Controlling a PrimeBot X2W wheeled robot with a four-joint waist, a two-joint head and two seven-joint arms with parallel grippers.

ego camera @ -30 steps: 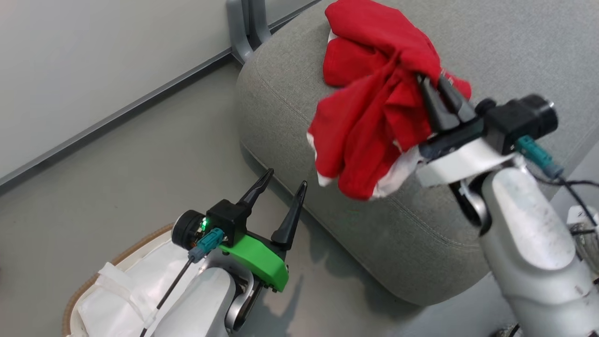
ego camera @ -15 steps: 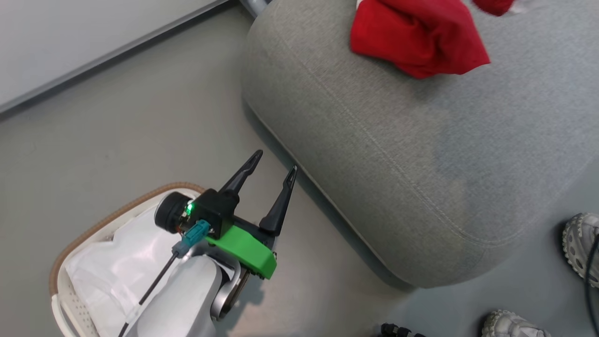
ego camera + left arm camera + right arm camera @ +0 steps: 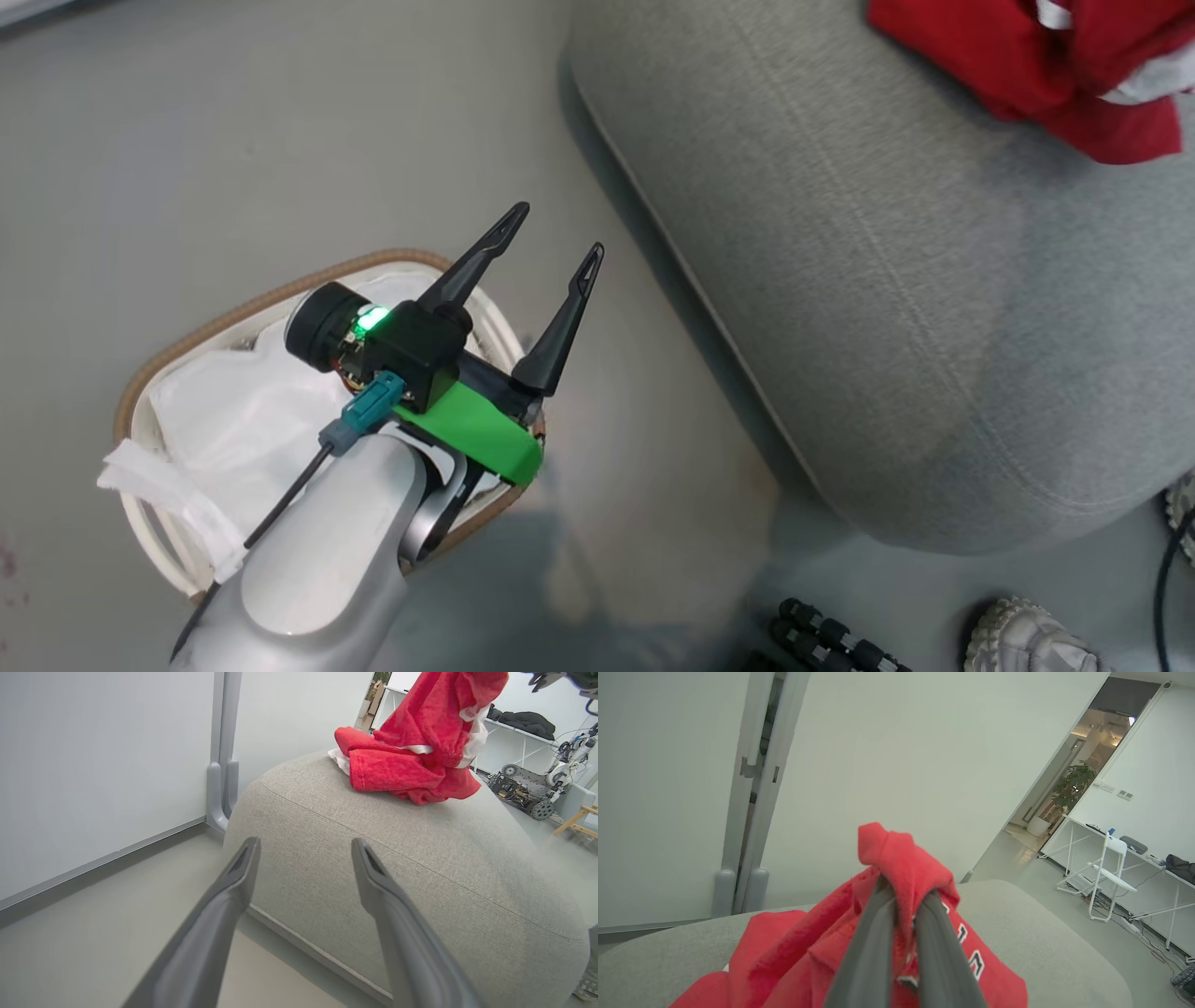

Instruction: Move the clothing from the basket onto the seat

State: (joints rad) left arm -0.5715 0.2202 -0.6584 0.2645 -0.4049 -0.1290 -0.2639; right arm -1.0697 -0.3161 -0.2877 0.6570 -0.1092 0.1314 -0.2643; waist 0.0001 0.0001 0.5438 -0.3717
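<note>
The clothing (image 3: 402, 765) lies bunched on top of the seat (image 3: 397, 868), near its rounded end; one fold rises steeply from the heap to the right gripper (image 3: 908, 891), whose fingers pinch the red fabric tight beside white lettering; the left gripper (image 3: 557, 231) hangs over the basket (image 3: 280, 294), fingers spread wide and bare, aimed at the seat's side; a white liner (image 3: 233, 411) lies in the basket; grey floor (image 3: 233, 140), white wall (image 3: 901, 742), a shoe (image 3: 1022, 644) by the seat.

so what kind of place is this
Probably a robotics lab or office, not a home: a wheeled robot chassis on the floor, white trestle tables with a folding chair, and plain partition walls.
</note>
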